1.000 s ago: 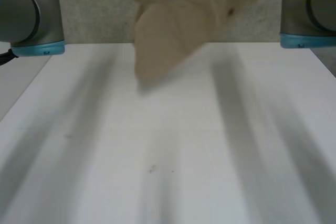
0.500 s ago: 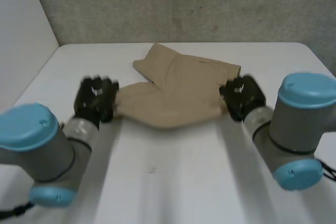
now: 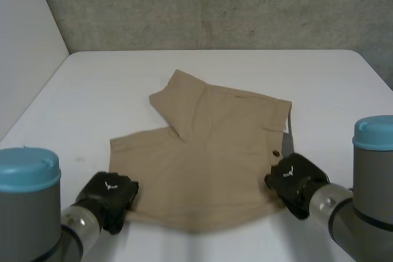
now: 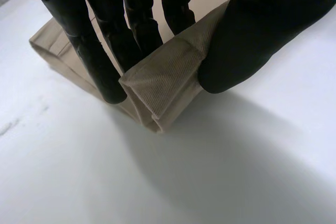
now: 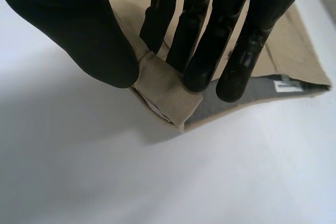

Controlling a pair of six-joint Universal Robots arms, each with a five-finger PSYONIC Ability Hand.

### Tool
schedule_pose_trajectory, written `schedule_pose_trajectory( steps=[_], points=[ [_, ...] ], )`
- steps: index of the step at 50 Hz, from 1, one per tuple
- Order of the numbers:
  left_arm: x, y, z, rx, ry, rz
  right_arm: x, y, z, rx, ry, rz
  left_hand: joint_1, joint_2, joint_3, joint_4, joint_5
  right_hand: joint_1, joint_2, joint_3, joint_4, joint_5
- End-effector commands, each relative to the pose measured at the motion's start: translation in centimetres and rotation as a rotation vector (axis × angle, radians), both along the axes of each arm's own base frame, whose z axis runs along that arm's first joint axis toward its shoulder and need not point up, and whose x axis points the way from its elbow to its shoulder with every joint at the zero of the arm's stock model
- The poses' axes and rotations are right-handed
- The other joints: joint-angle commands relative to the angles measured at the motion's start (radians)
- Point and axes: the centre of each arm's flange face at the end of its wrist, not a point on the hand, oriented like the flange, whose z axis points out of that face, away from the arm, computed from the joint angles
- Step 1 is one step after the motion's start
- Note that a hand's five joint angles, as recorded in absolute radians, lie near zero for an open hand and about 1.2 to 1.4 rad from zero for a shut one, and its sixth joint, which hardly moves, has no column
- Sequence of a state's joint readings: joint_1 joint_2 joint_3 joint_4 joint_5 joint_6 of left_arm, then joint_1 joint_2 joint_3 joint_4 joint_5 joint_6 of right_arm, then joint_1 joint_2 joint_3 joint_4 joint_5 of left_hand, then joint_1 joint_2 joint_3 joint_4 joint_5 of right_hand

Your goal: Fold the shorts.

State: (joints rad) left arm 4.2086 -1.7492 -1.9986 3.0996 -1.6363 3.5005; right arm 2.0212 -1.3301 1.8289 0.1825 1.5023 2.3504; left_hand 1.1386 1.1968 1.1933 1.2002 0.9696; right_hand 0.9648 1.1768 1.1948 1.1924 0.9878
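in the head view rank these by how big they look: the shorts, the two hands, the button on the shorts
1. shorts: by far the largest.
2. left hand and right hand: they look about alike, so I won't rank one over the other.
3. button: the smallest, a dark dot.
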Motion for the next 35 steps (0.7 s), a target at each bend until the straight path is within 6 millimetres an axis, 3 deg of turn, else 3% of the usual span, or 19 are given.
schedule_pose_trajectory(
  steps=[1, 7, 14, 16, 22, 25, 35],
  points=[
    [0.7, 3.3, 1.3, 0.061, -0.041, -0.049, -1.1, 2.4, 1.5, 0.027, 0.056, 0.037, 0.258, 0.199, 0.203, 0.196, 0.252, 0.432, 0.219, 0.201, 0.204, 0.234],
    [1.6, 5.5, 2.5, 0.107, -0.072, -0.074, -1.8, 4.1, 2.5, 0.019, 0.077, 0.074, 0.258, 0.199, 0.203, 0.196, 0.252, 0.432, 0.219, 0.201, 0.204, 0.234],
    [2.5, 7.9, 5.4, 0.064, -0.113, -0.156, -2.6, 7.6, 4.3, 0.053, 0.079, 0.175, 0.258, 0.199, 0.203, 0.196, 0.252, 0.432, 0.219, 0.201, 0.204, 0.234],
    [2.7, 8.7, 7.3, 0.009, -0.118, -0.199, -2.6, 8.6, 5.2, 0.061, 0.044, 0.209, 0.258, 0.199, 0.203, 0.196, 0.252, 0.432, 0.219, 0.201, 0.204, 0.234],
    [2.5, 8.4, 9.3, -0.069, -0.087, -0.205, -2.4, 9.2, 6.9, 0.027, -0.039, 0.263, 0.258, 0.199, 0.203, 0.196, 0.252, 0.432, 0.219, 0.201, 0.204, 0.234],
    [2.1, 7.3, 9.7, -0.101, -0.069, -0.186, -2.6, 7.9, 7.2, 0.015, -0.061, 0.235, 0.258, 0.199, 0.203, 0.196, 0.252, 0.432, 0.219, 0.201, 0.204, 0.234],
    [-2.0, -1.6, 7.3, -0.242, -0.004, -0.118, -2.1, -0.5, 3.8, 0.028, -0.045, 0.117, 0.258, 0.199, 0.203, 0.196, 0.252, 0.432, 0.219, 0.201, 0.204, 0.234]
  ],
)
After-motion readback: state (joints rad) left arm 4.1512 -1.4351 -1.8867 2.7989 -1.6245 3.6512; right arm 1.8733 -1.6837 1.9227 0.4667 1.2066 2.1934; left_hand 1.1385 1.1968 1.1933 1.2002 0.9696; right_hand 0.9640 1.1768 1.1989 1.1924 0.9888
